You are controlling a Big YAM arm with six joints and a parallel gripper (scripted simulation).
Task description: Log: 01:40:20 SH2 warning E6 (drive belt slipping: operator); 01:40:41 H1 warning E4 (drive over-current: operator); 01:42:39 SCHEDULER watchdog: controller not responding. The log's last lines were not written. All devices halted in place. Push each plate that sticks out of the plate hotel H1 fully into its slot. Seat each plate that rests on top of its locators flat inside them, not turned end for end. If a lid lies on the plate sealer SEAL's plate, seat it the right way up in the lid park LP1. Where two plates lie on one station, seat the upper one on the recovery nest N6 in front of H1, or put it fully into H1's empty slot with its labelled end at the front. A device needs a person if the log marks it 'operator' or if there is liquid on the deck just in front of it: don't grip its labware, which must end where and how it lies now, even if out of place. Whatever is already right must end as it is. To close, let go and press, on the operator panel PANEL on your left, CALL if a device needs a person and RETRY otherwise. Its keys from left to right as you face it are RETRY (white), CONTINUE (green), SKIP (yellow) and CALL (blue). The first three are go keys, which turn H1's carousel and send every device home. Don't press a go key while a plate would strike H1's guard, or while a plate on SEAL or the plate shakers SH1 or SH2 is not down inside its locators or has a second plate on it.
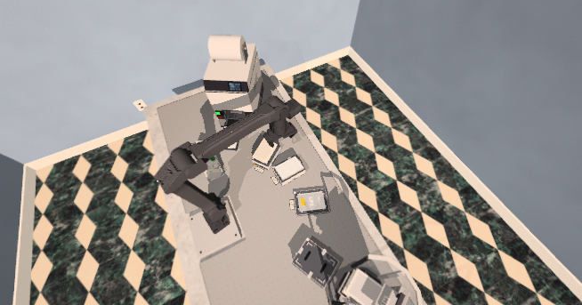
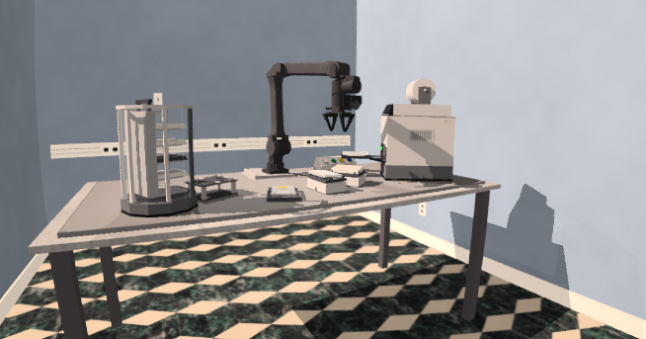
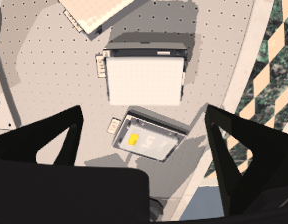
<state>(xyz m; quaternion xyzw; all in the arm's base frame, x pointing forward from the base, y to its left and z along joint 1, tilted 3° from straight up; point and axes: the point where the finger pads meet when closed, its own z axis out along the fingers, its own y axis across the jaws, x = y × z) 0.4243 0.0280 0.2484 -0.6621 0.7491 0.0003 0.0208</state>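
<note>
My gripper (image 2: 339,122) is open and empty, high above the deck between the sealer and the two shakers; in the wrist view its fingers frame the deck below. A shaker with a white plate (image 3: 144,76) lies straight below, also in the top view (image 1: 266,152). A dark-framed station holds a grey piece with a yellow label (image 3: 149,137) (image 1: 311,201). The sealer SEAL (image 2: 417,142) has a plate on its tray (image 2: 357,154). The panel's keys (image 2: 341,160) show beside it.
The plate hotel H1 (image 2: 154,158) stands at the table's far end from the sealer, with the dark recovery nest N6 (image 1: 317,260) in front of it. The arm's base (image 1: 218,220) sits on a plate at the table's long edge. The table edge runs close to the shakers.
</note>
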